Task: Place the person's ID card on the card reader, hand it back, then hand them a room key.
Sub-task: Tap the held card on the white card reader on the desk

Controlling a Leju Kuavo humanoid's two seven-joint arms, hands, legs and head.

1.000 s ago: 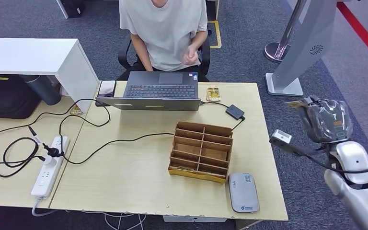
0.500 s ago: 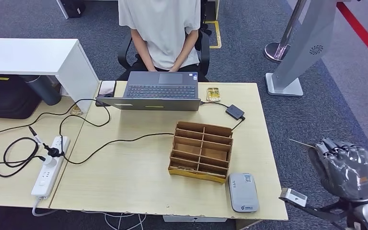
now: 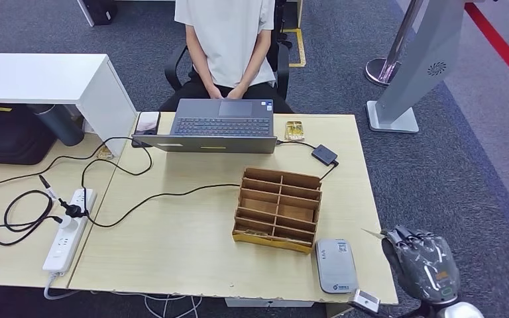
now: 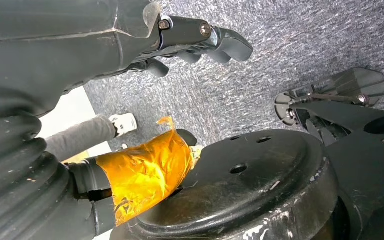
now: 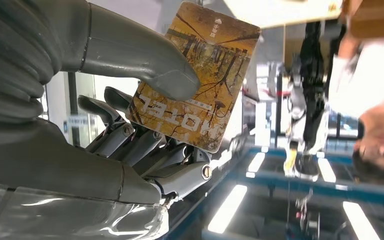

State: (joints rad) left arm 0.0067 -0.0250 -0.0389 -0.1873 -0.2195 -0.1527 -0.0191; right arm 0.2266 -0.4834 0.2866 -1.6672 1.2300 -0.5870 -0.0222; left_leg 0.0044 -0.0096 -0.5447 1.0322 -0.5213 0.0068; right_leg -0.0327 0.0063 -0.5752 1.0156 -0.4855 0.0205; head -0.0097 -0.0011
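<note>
My right hand [image 3: 423,264] hangs low off the table's front right corner, just right of the grey card reader [image 3: 336,265]. It pinches an orange-brown card [image 5: 197,75] printed HOTEL between the thumb [image 5: 130,55] and the fingers. In the head view that card [image 3: 372,234] shows edge-on as a thin sliver pointing toward the table. The reader's top is bare. The person [image 3: 228,40] sits behind the laptop with both hands in their lap. My left hand [image 4: 130,35] hangs over the floor, its fingers loosely extended and holding nothing.
A wooden compartment organiser [image 3: 278,209] stands just behind the reader. At the table's far edge are a laptop [image 3: 215,126], a small yellowish card [image 3: 295,130] and a black box [image 3: 325,154] on a cable. A power strip [image 3: 66,228] and cables lie to the left.
My right hand has dropped with the card from high beside the table's right edge to its front right corner. The person has lowered their raised hand into their lap.
</note>
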